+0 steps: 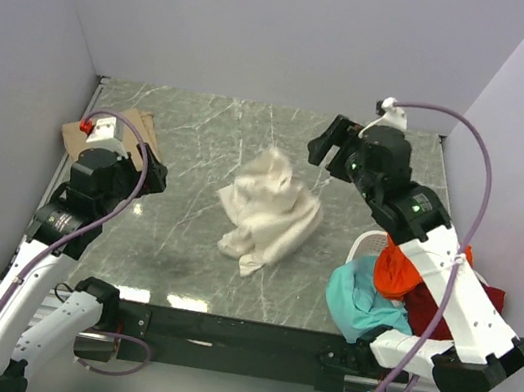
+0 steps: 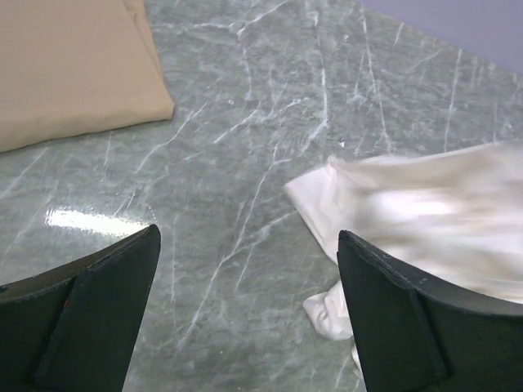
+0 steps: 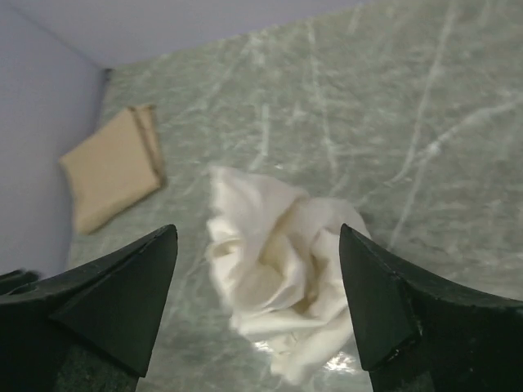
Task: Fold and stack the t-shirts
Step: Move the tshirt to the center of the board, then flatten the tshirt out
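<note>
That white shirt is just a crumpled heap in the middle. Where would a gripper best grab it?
Probably the raised fold at the far top of the cream-white shirt: it sticks up from the heap, so fingers can close around it. The open right gripper faces it from the far right, so come down from there.

No txt, logos, nos. or signs readable in any view. Cream-white t-shirt (image 1: 268, 218) mid-desk & tan t-shirt (image 1: 141, 121) by far-left corner: plain cloth, no print.
</note>
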Robot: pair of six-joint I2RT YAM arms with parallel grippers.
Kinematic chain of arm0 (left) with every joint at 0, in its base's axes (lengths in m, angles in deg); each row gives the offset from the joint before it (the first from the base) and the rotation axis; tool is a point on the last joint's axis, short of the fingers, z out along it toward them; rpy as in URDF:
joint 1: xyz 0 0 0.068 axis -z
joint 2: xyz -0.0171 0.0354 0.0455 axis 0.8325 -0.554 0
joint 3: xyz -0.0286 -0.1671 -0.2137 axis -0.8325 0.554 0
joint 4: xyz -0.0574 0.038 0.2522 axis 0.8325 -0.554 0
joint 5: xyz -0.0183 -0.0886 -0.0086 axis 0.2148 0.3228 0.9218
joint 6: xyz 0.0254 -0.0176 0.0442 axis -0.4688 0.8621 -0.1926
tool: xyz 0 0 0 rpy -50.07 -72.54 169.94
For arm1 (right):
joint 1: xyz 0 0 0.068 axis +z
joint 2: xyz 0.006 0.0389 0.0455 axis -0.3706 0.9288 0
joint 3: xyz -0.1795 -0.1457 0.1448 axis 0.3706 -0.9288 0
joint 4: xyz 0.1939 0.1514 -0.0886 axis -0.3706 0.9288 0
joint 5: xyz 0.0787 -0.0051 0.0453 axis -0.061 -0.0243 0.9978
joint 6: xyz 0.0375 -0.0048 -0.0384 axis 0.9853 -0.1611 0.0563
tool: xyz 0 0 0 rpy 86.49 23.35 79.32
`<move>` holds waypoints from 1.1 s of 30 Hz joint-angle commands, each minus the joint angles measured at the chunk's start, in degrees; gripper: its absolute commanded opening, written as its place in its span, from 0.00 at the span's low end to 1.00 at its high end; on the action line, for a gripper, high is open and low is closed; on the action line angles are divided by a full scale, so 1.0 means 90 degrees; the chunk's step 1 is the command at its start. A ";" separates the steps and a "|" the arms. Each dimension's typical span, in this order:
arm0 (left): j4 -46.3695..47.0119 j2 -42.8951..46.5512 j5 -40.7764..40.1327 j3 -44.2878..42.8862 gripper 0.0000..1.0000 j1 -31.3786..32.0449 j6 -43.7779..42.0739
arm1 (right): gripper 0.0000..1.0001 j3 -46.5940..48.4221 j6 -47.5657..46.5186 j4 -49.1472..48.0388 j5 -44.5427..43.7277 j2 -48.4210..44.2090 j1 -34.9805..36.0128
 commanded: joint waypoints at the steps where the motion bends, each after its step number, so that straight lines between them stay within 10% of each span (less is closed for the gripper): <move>1: -0.0293 0.0056 -0.0228 -0.0155 0.95 -0.0005 0.0155 | 0.87 -0.0578 0.0222 0.0226 -0.0771 0.0134 -0.0015; 15: 0.0340 -0.0823 0.0651 0.0889 0.84 0.0775 0.1687 | 0.79 -0.3617 0.1355 -0.1238 0.1513 -0.0325 0.0092; 33: 0.2899 -0.3234 0.1989 0.1194 0.88 0.2183 0.1923 | 0.77 -0.3697 0.1844 -0.1502 0.1417 0.1207 0.1118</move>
